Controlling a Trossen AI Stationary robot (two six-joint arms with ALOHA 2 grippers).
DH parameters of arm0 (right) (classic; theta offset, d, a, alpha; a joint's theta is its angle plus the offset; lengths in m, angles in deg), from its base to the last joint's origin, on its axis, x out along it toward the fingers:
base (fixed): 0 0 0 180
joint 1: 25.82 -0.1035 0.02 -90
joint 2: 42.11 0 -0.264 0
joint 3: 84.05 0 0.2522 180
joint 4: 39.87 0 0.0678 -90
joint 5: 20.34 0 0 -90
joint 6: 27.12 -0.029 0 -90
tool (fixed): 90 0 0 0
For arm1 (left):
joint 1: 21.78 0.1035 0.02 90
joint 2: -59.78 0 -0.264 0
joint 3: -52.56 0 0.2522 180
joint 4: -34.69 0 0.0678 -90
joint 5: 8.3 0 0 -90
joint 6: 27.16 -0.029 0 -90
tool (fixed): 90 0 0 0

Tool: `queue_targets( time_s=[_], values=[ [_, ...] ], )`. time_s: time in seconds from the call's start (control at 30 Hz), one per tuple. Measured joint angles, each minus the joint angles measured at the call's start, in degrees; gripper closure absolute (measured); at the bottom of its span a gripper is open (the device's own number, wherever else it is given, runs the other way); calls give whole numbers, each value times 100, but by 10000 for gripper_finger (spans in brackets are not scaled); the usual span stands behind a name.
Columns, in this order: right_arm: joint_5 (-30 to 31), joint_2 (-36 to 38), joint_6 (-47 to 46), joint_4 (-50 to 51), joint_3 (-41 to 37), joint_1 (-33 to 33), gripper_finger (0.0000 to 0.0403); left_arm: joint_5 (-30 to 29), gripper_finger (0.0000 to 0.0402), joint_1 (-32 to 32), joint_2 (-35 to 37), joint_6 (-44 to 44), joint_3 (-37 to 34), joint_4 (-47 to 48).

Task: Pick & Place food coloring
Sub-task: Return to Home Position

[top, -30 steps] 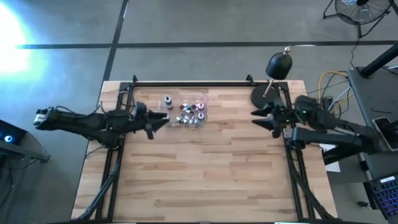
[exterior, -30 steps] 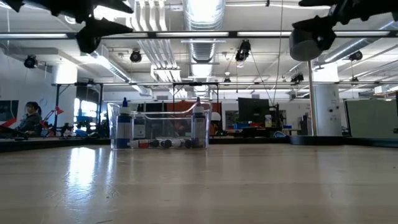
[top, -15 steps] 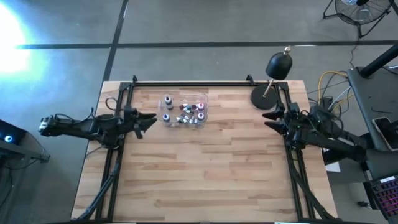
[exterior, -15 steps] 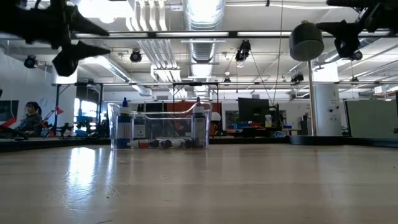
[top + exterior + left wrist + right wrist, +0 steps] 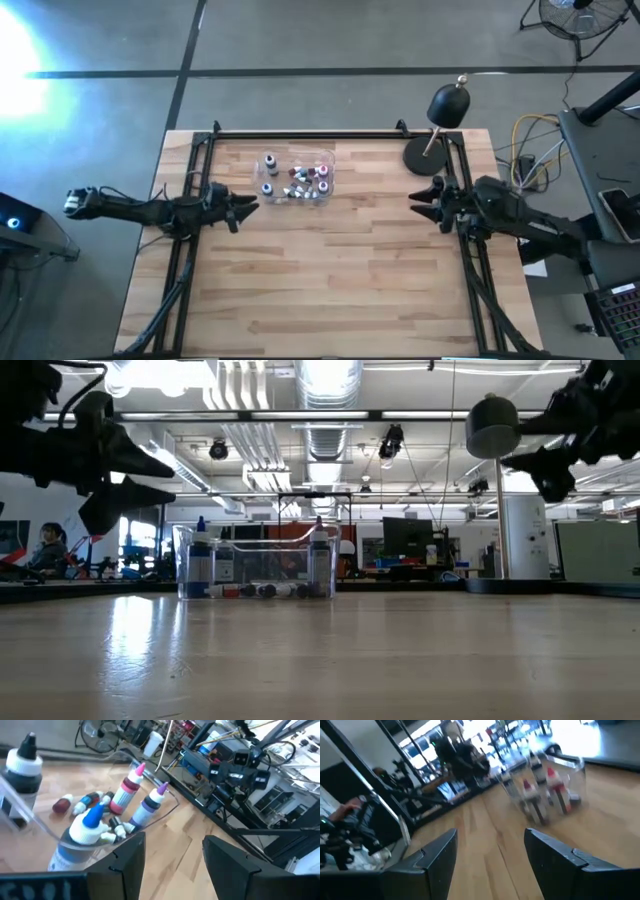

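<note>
The food coloring bottles (image 5: 305, 180) are small dropper bottles with white, red, pink and blue caps. They lie or stand in a clear tray (image 5: 328, 157) at the table's far middle. Two bottles (image 5: 268, 163) stand at the left end of the tray. In the left wrist view I see a black bottle with a white cap (image 5: 22, 770), a blue-capped one (image 5: 85, 827) and a pink-tipped one (image 5: 127, 790). My left gripper (image 5: 252, 208) (image 5: 172, 842) hovers open, near-left of the tray. My right gripper (image 5: 415, 200) (image 5: 490, 835) hovers open, well to the tray's right. In the low view the tray (image 5: 255, 565) stands on the table.
A black desk lamp (image 5: 447, 105) stands with its round base (image 5: 420, 152) on the far right corner. Black frame rails (image 5: 300, 134) run along the table's far and side edges. A person (image 5: 45, 550) sits in the room behind. Bare wood spans the middle and near table.
Both arms drew back toward their own side edges. They then came a little way in again, toward the near edge and lower. The bottles and tray have stayed put.
</note>
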Motion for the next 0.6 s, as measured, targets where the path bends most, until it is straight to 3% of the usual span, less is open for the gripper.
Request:
queue_targets(
  time_s=[0.13,0.3,0.43,0.6],
  values=[
    [165,207,6,-137,-511,-127,179,6,229,-2,326,69,-128,104],
    [314,207,0,-295,-546,-187,179,21,229,-2,1009,73,-128,267],
    [329,206,2,-1094,-785,-314,179,-3,229,11,1814,76,-134,228],
    [446,207,2,-1570,-938,-534,179,-30,229,33,1881,70,-135,-154]
  ],
)
